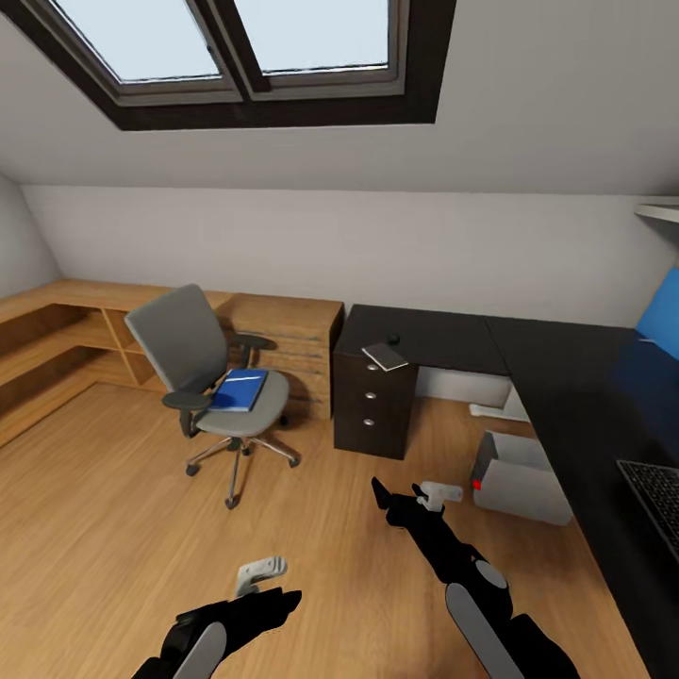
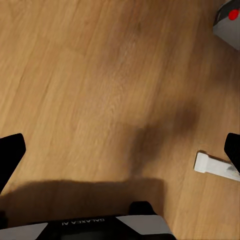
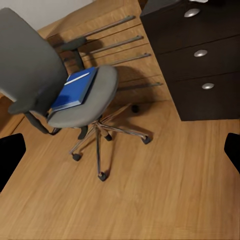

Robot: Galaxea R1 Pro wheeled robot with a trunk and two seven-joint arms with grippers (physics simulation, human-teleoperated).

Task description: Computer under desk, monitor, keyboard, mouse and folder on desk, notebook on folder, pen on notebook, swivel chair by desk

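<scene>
The grey swivel chair (image 1: 189, 354) (image 3: 30, 60) stands on the wood floor left of the desk, with the blue folder (image 1: 238, 389) (image 3: 75, 90) flat on its seat. On the black L-shaped desk (image 1: 453, 339), above its drawer unit (image 1: 372, 405) (image 3: 200, 55), lie the grey notebook (image 1: 385, 356) and the small black mouse (image 1: 393, 339). The grey computer (image 1: 519, 476) (image 2: 229, 22) sits on the floor under the desk. The keyboard (image 1: 655, 495) lies on the desk's near right wing. My left gripper (image 1: 278, 599) (image 2: 120, 150) and right gripper (image 1: 382, 492) (image 3: 120, 150) hang open over bare floor. The monitor is partly in view and the pen lies on the blue folder.
A low light-wood cabinet (image 1: 57, 330) runs along the left wall to a wooden drawer chest (image 1: 297, 339) behind the chair. The monitor's blue screen stands at the right. A skylight (image 1: 245, 47) is set in the sloped ceiling. Open plank floor (image 1: 311, 509) lies between me and the chair.
</scene>
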